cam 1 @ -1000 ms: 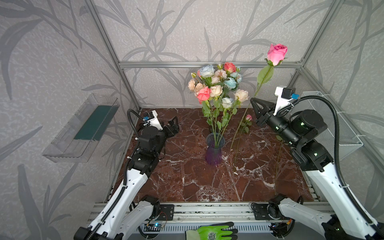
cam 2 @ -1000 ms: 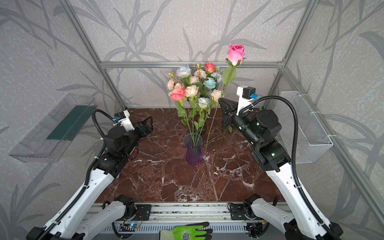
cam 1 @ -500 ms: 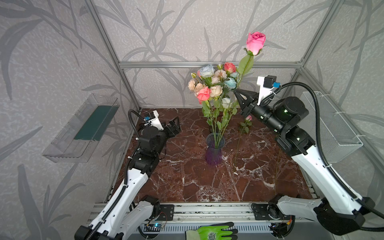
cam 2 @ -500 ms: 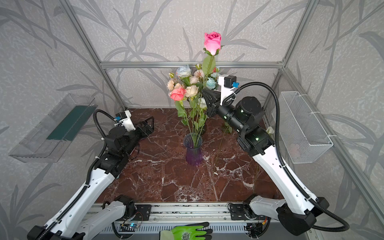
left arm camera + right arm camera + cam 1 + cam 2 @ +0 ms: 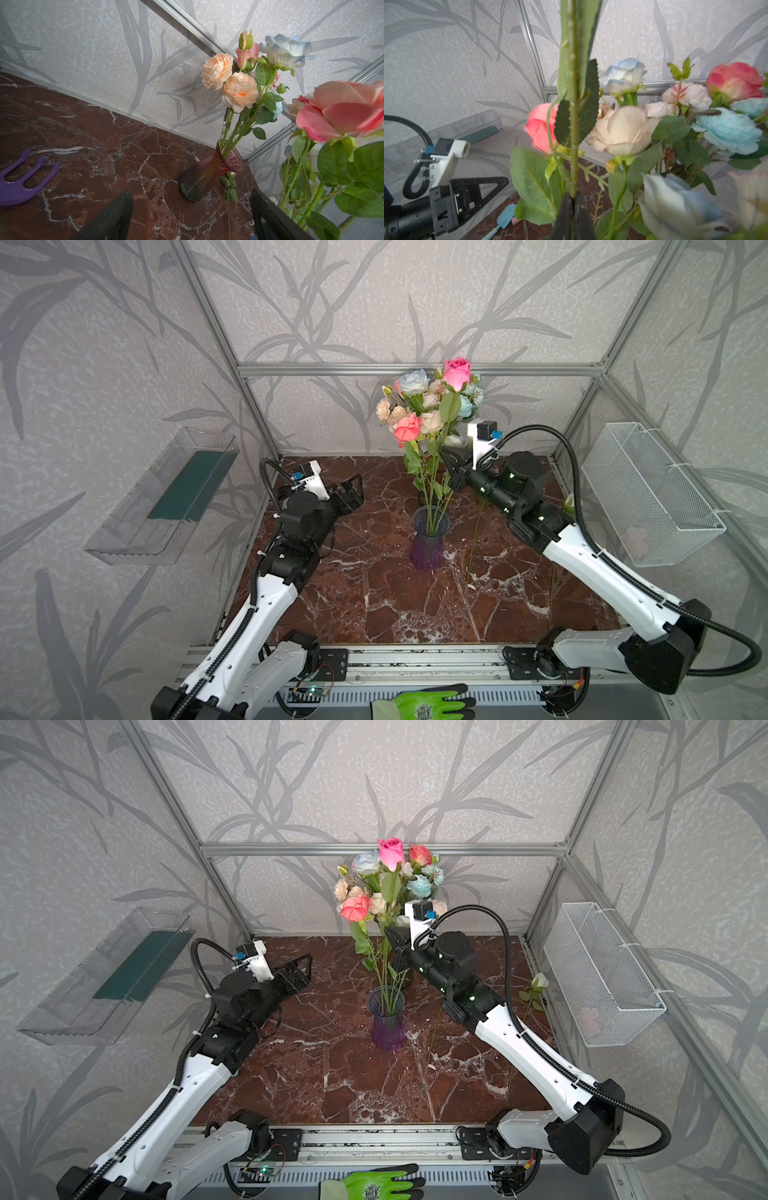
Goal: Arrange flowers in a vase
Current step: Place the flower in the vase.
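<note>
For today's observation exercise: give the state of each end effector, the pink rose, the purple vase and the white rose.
Pink rose: upright, held by its stem, head above the bouquet.
Right end effector: shut on that stem.
Left end effector: open, empty.
Purple vase: upright, holding stems.
White rose: lying on the table, unarranged.

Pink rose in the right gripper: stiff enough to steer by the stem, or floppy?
Probably fairly stiff: the pink rose stands upright well above the right gripper, its stem straight. Likely light, but the head sits far from the pinch, so it may swivel in the jaws. Its leaves look close to the coral rose, so they may snag.
</note>
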`<state>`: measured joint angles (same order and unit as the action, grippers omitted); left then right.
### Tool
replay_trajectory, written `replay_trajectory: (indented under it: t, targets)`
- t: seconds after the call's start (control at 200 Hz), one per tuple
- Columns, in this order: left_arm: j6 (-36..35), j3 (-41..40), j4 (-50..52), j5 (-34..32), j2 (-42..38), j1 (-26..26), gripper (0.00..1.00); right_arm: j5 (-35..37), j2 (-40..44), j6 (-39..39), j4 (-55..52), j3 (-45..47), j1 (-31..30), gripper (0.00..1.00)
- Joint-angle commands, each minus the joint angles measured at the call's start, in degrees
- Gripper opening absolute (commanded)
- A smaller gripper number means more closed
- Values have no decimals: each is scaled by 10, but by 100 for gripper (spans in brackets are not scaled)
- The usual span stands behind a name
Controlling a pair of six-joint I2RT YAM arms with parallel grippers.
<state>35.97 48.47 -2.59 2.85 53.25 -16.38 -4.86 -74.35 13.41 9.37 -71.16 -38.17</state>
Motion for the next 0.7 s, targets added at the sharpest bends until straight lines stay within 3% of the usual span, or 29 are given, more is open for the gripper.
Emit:
replay_trajectory:
  t: [0.0,0.115,0.26,0.52,0.695]
  targets:
    - [11,-6,-21,13,2,3,89,34,29,-4,28,28,-20,14]
    - [16,-6,-26,24,1,2,89,59,53,4,14,59,-29,29]
    - [22,-6,-30,35,5,2,89,74,80,6,-17,79,-34,38]
    - [29,-6,-35,49,12,0,89,107,157,-5,-75,114,-37,41]
    - [22,1,-37,74,9,-17,87,249,214,-40,-204,122,-36,35]
